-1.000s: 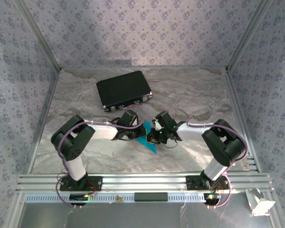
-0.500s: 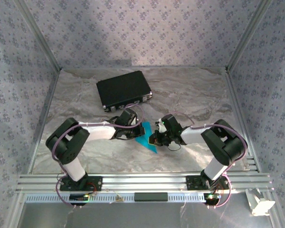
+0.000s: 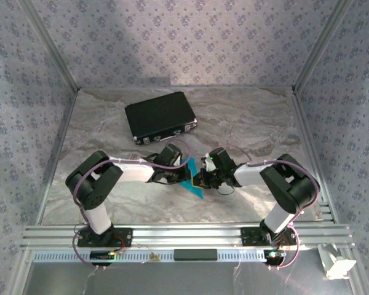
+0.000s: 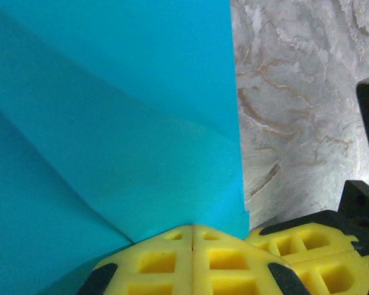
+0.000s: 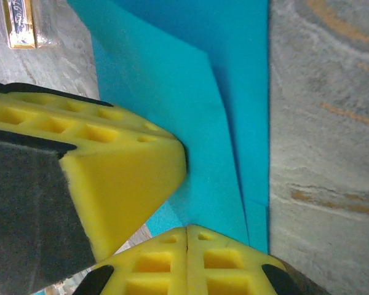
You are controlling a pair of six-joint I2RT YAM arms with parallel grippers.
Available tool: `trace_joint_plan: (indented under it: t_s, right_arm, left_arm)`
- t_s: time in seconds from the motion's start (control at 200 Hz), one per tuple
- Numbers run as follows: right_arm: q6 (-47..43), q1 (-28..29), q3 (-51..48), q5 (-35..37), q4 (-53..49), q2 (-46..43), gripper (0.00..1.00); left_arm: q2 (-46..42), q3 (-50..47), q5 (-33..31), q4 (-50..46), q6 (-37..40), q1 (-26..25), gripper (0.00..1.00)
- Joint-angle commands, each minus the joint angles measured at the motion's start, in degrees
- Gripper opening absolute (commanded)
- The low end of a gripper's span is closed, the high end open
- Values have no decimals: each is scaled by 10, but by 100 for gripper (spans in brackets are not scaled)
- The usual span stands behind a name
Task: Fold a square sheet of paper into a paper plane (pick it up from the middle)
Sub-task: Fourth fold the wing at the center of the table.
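- Left tool [image 3: 176,176]: fingers shut tight together, tips down on the blue paper [image 3: 190,167].
- Right tool [image 3: 201,180]: fingers also closed together, tips on the same paper, just beside the left tool's tips.
- Paper lies on the bench [image 3: 252,123], mid-bench between the two tools. It is partly folded, with layered flaps and diagonal creases visible in both wrist views.
- Black case [image 3: 161,117] sits further back, well apart from the paper.

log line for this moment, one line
paper: partly folded, on table | left fingers: shut, on paper | right fingers: shut, on paper
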Motion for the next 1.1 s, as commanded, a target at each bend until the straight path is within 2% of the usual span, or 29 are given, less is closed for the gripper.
trace_joint_plan:
  t_s: [0.0,0.255,0.535,0.825,0.954,1.094]
  right_arm:
    - [-13,2,-31,36,-77,30,0]
    - [-25,3,-33,48,-99,22,0]
    - [-31,2,-34,44,-105,17,0]
    - [-37,1,-25,47,-116,16,0]
    - [-39,1,-21,45,-118,18,0]
    - [-40,1,-20,45,-121,18,0]
  left_arm:
    - [23,14,-14,-19,6,8,0]
    - [6,31,-41,-57,5,32,0]
    - [7,53,-34,-74,23,55,0]
    - [-43,47,-6,-59,44,33,0]
    - [-31,35,24,-51,61,29,1]
    - [-11,41,24,-52,65,38,1]
